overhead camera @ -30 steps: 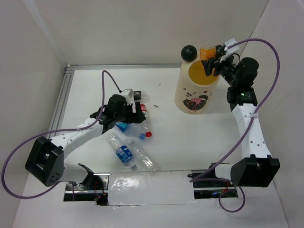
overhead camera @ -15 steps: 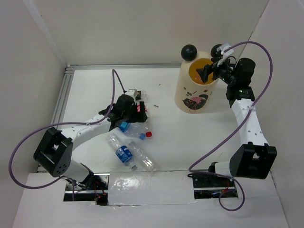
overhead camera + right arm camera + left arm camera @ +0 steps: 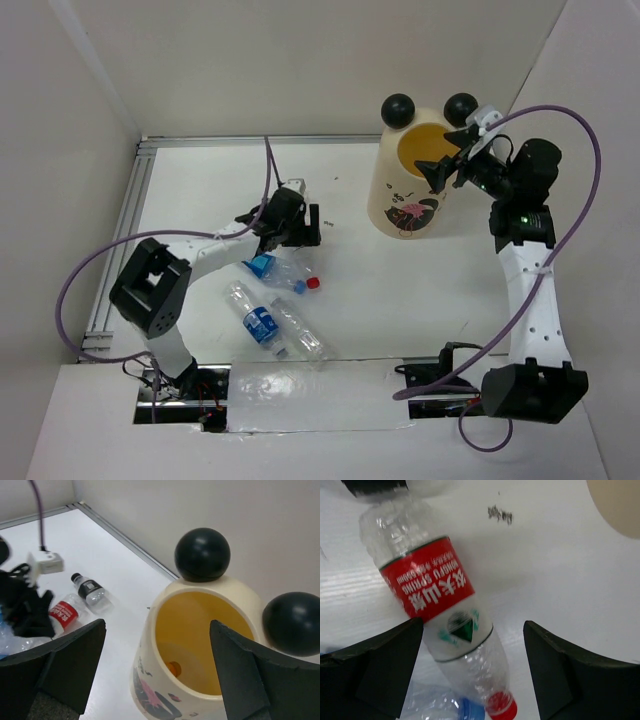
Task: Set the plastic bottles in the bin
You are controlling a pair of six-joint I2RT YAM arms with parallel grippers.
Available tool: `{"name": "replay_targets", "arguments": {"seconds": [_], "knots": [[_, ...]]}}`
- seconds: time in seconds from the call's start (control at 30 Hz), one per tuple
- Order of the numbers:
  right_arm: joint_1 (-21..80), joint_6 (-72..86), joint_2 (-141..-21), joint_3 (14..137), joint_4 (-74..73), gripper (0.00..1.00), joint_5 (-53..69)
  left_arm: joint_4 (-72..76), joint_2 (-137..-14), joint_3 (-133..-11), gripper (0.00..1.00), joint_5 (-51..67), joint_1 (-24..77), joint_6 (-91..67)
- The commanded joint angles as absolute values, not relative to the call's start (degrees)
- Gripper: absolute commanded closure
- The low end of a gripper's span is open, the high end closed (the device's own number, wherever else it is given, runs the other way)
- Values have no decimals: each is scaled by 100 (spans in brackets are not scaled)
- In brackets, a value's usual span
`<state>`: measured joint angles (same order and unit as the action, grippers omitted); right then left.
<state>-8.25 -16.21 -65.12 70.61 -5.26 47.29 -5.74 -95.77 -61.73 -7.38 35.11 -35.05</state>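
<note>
White desk, white walls all round. On your left, the left arm stretches far across it, and the left fingers [image 3: 472, 627] are spread wide on either side of the red-labelled bottle [image 3: 432, 587]. That bottle lies flat and its label reads "Nongfu Spring". Blue-labelled bottles [image 3: 262, 322] lie just nearer. To the right, the bin [image 3: 400, 212] stands upright with an orange bottle [image 3: 174, 668] inside. The right fingers [image 3: 448, 158] hover wide apart over its rim.

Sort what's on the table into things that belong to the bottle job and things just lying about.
Job: bin; red-label bottle; dark-label bottle; blue-label bottle; clear bottle beside it; crushed clear bottle; orange bit inside the bin.
Lying about: small dark mark; shiny sheet at the near edge.
</note>
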Motion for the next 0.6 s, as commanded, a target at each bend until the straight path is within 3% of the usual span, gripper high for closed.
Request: {"name": "replay_targets", "arguments": {"seconds": [0.0,0.17,0.33,0.5,0.57], "knots": [[-853,-1644,-6197,6899,-949,9,4992,-875,-10062,-6959,6,-1238,3533,-3735],[-957,-1644,-5880,6636,-1204,7,4992,-2214,-11151,-8339,5,-1740,3533,-4069],[-1133,-1644,-5678,6583,-1327,5,4992,-2417,-11268,-8341,5,-1740,3533,-4201],[-1134,-1574,-5625,6521,-1327,5,4992,-2575,-11391,-8271,12,-1740,3533,-4254],[-1134,-1512,-5625,6521,-1327,5,4992,-2496,-11330,-8200,21,-1679,3594,-4176]]}}
